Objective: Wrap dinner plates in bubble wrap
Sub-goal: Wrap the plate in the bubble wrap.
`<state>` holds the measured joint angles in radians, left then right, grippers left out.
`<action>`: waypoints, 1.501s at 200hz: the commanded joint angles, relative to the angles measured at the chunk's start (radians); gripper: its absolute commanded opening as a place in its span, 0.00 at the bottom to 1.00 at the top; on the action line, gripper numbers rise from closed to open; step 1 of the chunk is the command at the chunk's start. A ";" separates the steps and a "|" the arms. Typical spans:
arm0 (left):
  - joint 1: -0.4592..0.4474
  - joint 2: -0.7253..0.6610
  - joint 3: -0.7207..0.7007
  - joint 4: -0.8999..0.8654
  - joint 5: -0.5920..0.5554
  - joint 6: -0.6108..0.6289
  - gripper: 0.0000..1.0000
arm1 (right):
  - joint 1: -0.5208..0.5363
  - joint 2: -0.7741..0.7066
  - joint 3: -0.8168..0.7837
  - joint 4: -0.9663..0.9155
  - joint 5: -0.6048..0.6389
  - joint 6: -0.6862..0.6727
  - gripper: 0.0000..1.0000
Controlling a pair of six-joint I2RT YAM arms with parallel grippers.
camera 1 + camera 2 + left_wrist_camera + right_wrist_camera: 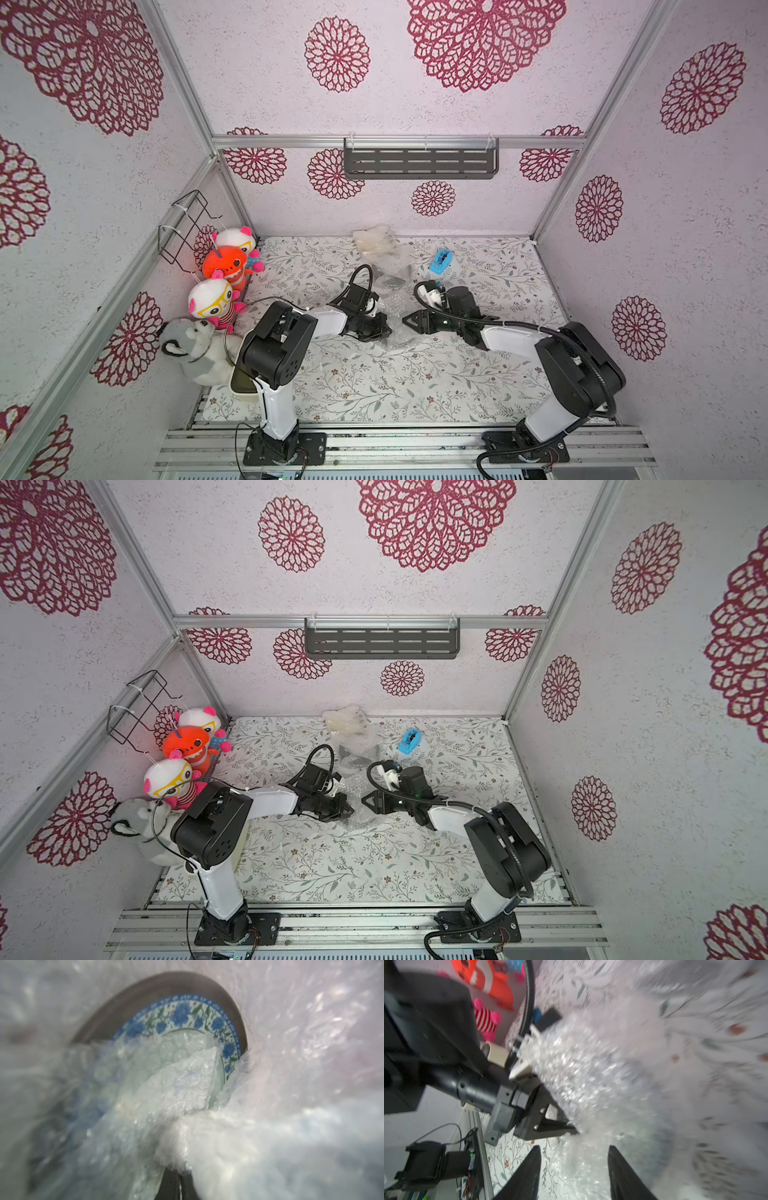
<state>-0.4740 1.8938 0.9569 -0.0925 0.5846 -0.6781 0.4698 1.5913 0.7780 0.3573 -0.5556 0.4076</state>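
Mid-wrap | my left gripper [383,331] pinches bunched bubble wrap [394,309] over the blue-patterned plate [187,1014] | right gripper [574,1148] spread beside the plate | risk (one-sided hold): fold may spring open, baring the rim

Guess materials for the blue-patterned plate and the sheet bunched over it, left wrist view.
The plate looks like glazed ceramic: smooth, printed blue floral rim; melamine is possible. The bubble wrap is thin clear plastic film, glossy, with round air cells and crinkled folds.
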 commanded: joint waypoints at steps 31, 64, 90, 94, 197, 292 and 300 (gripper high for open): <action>0.018 0.021 -0.008 -0.072 -0.037 -0.013 0.00 | -0.076 0.231 0.275 -0.194 -0.279 -0.411 0.65; 0.021 0.006 -0.009 -0.084 -0.053 -0.056 0.00 | -0.061 0.409 0.482 -0.333 -0.399 -0.529 0.64; 0.023 0.008 -0.005 -0.094 -0.057 -0.099 0.00 | -0.037 0.446 0.544 -0.379 -0.440 -0.565 0.48; 0.024 0.007 -0.004 -0.097 -0.056 -0.102 0.00 | -0.038 0.440 0.543 -0.367 -0.431 -0.556 0.33; 0.037 0.040 -0.015 -0.106 -0.089 -0.179 0.00 | 0.065 0.197 0.343 -0.307 0.078 -0.813 0.00; 0.033 0.029 -0.064 0.062 -0.026 -0.296 0.00 | 0.332 0.107 -0.034 -0.146 0.427 -1.590 0.00; 0.034 0.017 -0.064 0.079 -0.007 -0.293 0.00 | 0.350 0.123 -0.041 -0.144 0.458 -1.615 0.00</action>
<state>-0.4461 1.8912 0.9131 -0.0402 0.6346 -0.9463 0.7422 1.6722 0.7540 0.2234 -0.1642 -0.9836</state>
